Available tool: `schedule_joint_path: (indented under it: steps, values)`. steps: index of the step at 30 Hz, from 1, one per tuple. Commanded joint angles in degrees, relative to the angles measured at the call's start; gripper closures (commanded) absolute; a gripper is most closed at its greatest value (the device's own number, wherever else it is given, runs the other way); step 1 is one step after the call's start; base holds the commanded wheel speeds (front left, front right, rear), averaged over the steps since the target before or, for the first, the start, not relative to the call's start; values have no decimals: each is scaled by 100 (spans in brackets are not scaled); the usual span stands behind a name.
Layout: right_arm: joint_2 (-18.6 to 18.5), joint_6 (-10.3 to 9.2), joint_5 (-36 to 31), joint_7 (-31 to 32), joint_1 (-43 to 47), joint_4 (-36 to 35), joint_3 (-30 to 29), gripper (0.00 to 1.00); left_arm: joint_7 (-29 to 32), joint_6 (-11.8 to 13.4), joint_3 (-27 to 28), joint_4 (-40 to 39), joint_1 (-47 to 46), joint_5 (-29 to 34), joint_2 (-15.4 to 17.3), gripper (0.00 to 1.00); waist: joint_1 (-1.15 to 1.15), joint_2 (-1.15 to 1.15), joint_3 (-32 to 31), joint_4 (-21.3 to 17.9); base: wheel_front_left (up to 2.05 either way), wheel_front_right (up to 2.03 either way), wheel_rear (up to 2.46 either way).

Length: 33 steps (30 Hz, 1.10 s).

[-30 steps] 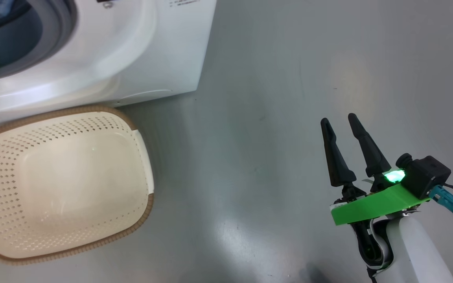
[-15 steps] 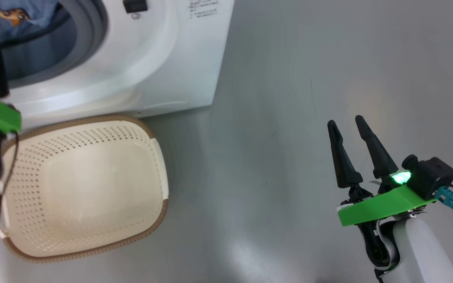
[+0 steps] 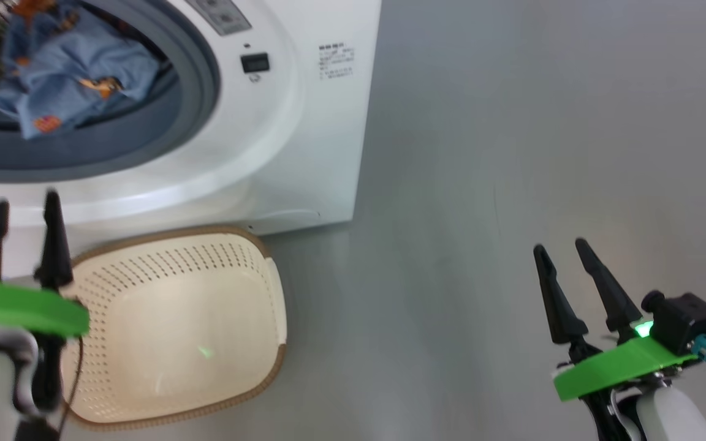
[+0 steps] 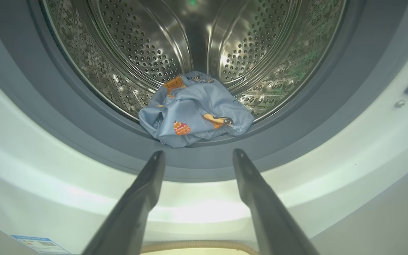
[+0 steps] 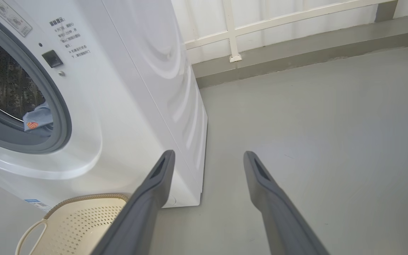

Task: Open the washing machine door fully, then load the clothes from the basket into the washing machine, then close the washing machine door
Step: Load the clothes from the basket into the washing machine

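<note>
**Left gripper** (image 3: 27, 201): fingers spread wide, clamped on nothing. It hangs in front of the washing machine (image 3: 304, 122), pointing into the open mouth from outside the cabinet.

**The clothes** (image 4: 193, 113): a crumpled light blue bundle with orange-brown prints. It lies straight ahead of the left fingertips, beyond the grey gasket (image 4: 313, 106), on the bottom of the perforated steel drum (image 4: 136, 42) at its front lip. The bundle is apart from both fingers.

**The basket** (image 3: 175, 234): it stands on the floor (image 3: 482, 153) against the foot of the machine, below the left gripper and just to its right. Its perforated walls and cream bottom are in plain sight. In the left wrist view its brown rim shows beneath the finger bases.

**Blue label sticker** (image 4: 41, 244): low on the machine front, down and to the left of the left gripper.

**Right gripper** (image 3: 560, 245): fingers apart, holding nothing. It hangs over bare floor, well apart from the machine and the basket, both of which lie ahead of it and to its left. The drum opening with the blue fabric shows at the far left of its wrist view.
</note>
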Motion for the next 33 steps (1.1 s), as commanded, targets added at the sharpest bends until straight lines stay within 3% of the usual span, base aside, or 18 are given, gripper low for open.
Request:
schedule_joint_path:
  steps: [1,14,33]
  values:
    - [-102,9,48,-27,189,-95,159,0,-36,-9,263,-229,248,115,169,0,0,0,-406,179,0,0,0]
    - [-470,9,252,-27,926,-14,145,0,-36,-9,896,-1095,2235,507,-316,0,0,0,-1338,406,0,0,0]
    - [-626,9,383,-27,1833,-77,-81,0,-36,-9,1454,-2064,3769,783,-693,0,0,0,-2026,512,0,0,0]
